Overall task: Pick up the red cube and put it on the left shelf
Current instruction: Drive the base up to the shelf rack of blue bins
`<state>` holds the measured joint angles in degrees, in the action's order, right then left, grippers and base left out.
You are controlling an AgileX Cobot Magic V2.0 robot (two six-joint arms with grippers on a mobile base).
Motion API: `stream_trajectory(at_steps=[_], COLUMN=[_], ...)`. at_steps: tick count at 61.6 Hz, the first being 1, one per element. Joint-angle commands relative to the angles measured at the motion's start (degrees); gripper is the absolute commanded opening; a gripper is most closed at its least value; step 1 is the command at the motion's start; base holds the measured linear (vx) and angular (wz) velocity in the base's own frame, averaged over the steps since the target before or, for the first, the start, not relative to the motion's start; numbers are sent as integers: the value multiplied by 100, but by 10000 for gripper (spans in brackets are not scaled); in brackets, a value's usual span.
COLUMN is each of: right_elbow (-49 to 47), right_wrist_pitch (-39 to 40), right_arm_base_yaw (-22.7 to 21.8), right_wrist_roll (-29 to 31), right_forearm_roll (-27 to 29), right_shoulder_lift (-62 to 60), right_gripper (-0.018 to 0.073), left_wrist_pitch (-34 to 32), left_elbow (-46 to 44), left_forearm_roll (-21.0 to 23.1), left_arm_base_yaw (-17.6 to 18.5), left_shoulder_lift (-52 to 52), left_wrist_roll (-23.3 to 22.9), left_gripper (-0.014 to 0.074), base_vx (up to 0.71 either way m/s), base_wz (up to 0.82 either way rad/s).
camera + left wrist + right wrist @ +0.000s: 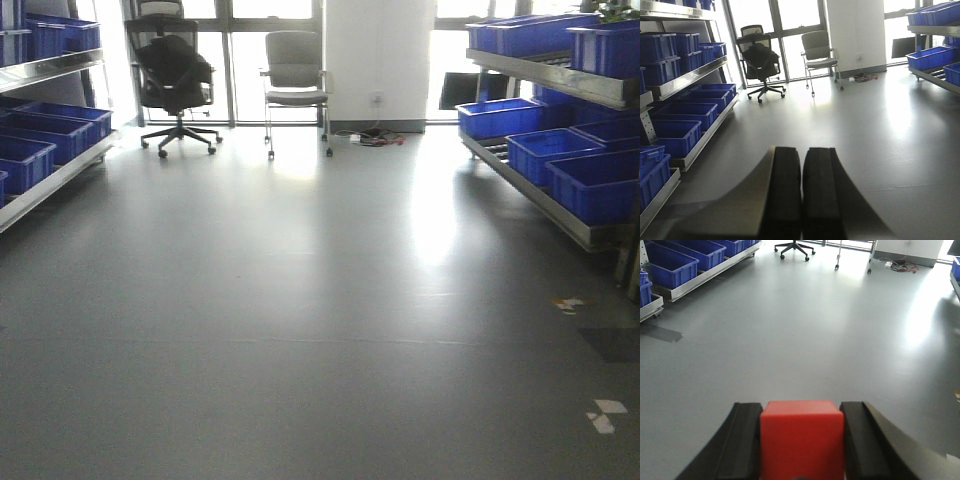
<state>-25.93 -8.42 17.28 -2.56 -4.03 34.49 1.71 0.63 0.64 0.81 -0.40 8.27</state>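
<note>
Left claw (801,200) first: its two black fingers (785,190) are pressed flat together with nothing between them, so that arm is idle. Beyond it the left shelf (55,66) runs along the wall, its metal tiers loaded with blue bins (675,137), and that's the destination. Across the middle it's open grey floor (300,330), with a black office chair (175,75) and a grey chair (296,70) parked by the windows, well out of the way. Over to the right claw (801,440), and here's the prize: the red cube (801,435) sits squarely between the two black pads, gripped on both side faces. So the pick looks done and the carry is the job in hand. By my reading the robot needs to swing left and close on that shelf, which in the right wrist view sits well apart, up in the top left corner. Best played slowly: firm squeeze, cube level, come in above a bin rim or a bare stretch of metal rather than clipping an edge, and let go only once the cube rests on something. Far right, the other shelf (545,78) is the wrong one.
</note>
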Motion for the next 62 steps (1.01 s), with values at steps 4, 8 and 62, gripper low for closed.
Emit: stream_trajectory(at_steps=[4, 8, 62], right_elbow=[-146, -146, -146], right_wrist_pitch=[452, 452, 448], right_arm_base_yaw=[-29, -29, -29], right_wrist_roll=[71, 71, 71], right_forearm_roll=[-59, -59, -59], right_shoulder_lift=[-27, -27, -27], right_gripper=[57, 57, 57], left_wrist_pitch=[-518, -518, -518], left_elbow=[126, 126, 126], left_forearm_roll=[27, 27, 27], left_arm_base_yaw=[38, 38, 38], left_shoulder_lift=[-2, -2, -2], left_wrist_roll=[3, 3, 3], left_gripper=[106, 106, 106], base_vx=[47, 46, 46], base_wz=[25, 26, 35])
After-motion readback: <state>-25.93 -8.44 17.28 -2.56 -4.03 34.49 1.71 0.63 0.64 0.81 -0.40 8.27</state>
